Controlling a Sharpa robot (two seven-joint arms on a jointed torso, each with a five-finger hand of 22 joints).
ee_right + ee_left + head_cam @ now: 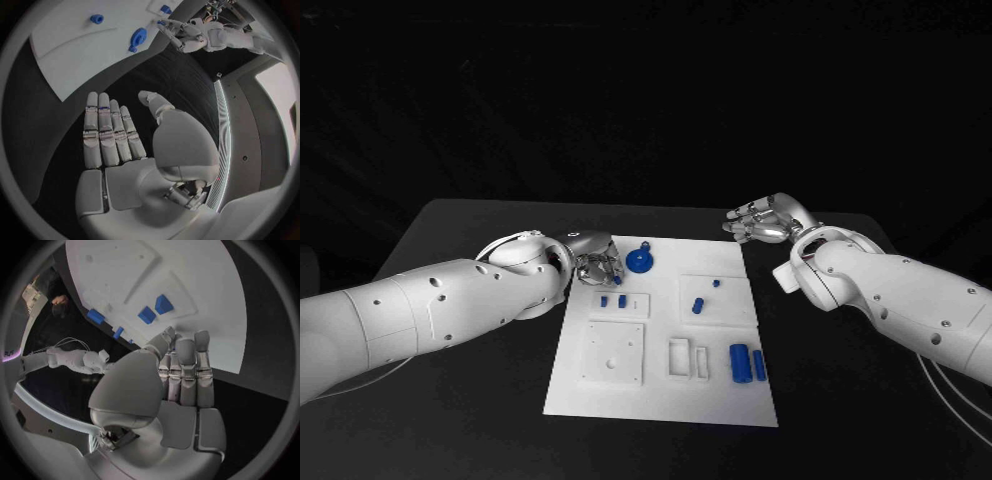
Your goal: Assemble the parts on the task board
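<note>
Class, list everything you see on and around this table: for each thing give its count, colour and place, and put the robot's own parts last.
table: one, black, under everything.
task board: one, white, middle of the table.
round part: one, blue, far edge of the board, beside the left hand.
cylinder parts: two, blue, side by side at the board's near right.
small parts: several, blue, on the board's raised blocks in its middle.
left hand: one, silver, at the board's far left edge, holding a small blue part.
right hand: one, silver, off the board's far right corner, fingers apart, holding nothing.
</note>
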